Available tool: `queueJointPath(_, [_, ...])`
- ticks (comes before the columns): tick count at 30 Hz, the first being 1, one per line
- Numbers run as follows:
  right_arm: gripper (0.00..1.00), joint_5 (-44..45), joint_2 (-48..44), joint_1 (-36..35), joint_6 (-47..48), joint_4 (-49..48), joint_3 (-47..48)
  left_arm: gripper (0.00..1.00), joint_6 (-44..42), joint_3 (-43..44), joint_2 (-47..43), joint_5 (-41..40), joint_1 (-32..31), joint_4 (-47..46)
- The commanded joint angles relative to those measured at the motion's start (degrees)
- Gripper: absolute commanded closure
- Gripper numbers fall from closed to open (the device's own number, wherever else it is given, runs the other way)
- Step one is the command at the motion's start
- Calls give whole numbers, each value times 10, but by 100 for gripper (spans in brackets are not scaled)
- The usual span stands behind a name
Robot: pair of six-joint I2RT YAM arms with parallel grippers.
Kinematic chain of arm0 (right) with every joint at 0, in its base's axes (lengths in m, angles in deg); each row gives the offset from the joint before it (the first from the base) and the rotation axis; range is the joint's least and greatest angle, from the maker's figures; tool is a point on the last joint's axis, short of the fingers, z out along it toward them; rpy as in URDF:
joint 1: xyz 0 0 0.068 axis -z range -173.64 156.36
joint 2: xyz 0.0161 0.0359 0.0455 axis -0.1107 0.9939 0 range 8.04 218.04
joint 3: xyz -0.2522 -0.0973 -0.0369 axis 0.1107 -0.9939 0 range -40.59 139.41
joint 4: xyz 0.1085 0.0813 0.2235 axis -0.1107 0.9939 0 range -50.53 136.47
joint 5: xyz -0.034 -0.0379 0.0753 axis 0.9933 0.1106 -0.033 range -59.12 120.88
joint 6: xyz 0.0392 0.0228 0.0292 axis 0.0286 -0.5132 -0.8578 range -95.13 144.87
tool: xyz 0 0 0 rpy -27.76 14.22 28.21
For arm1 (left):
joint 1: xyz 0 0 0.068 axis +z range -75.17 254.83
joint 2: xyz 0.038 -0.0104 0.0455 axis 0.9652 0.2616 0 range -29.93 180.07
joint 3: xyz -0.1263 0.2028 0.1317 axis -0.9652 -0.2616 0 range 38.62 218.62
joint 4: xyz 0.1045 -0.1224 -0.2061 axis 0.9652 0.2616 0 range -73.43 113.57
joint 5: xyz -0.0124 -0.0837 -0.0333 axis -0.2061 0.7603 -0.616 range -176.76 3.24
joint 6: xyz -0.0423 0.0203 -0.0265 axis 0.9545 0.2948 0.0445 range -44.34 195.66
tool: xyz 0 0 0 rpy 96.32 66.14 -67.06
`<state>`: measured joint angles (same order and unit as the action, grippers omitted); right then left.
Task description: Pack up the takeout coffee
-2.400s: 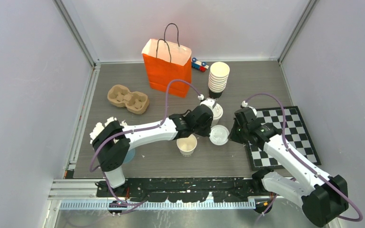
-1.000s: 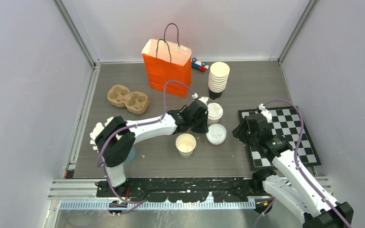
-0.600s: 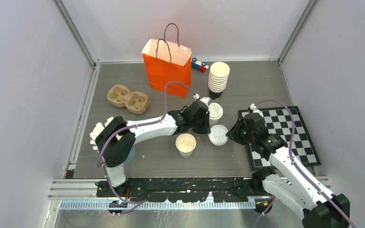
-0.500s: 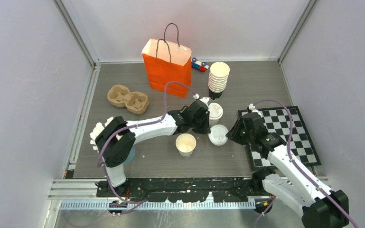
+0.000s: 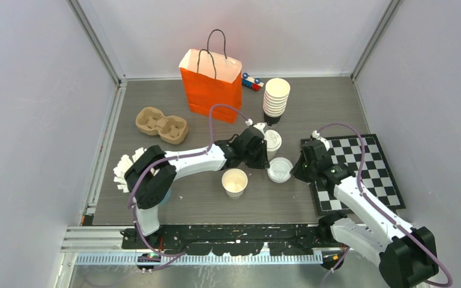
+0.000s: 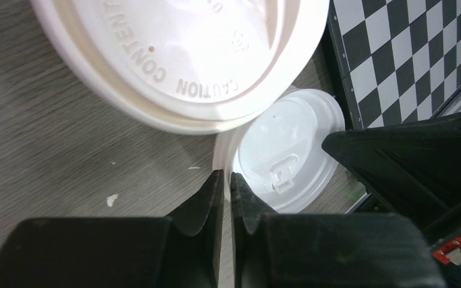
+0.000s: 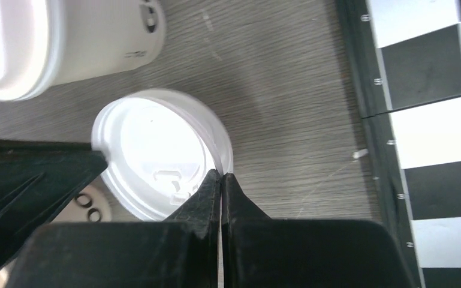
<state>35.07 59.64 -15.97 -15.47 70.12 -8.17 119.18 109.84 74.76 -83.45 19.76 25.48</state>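
Observation:
One takeout coffee [image 5: 271, 142], a white paper cup with its lid on, stands mid-table; its lid [image 6: 186, 54] fills the top of the left wrist view. A lidless cup [image 5: 235, 182] stands in front of it. Between them a loose white lid [image 5: 280, 170] is held tilted above the table. My left gripper [image 5: 264, 162] is shut on the left rim of the loose lid [image 6: 285, 159], and my right gripper [image 5: 294, 171] is shut on the right rim of that lid [image 7: 156, 150]. The orange bag [image 5: 211, 84] stands open at the back.
A tall stack of nested cups [image 5: 276, 99] stands behind the lidded cup. A cardboard cup carrier [image 5: 162, 125] lies at the left and a chessboard [image 5: 365, 174] at the right. A toy car [image 5: 252, 81] sits by the bag. White sticks [image 5: 123, 171] show by the left arm's base.
My right gripper came in from the chessboard to the loose lid and shut on its right rim. The lid moved slightly right. The left arm barely moved.

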Motion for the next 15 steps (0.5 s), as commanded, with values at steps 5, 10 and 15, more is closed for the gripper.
queueJointPath(5, [100, 164, 60, 11, -14, 54, 51, 66, 26, 1, 23, 27, -2, -59])
queueJointPath(10, [100, 194, 61, 11, -14, 77, 69, 54, 0, -1, -11, 4, -1, -29])
queueJointPath(15, [99, 185, 50, 1, -2, 95, 86, 51, -32, 3, -64, -21, 0, 7])
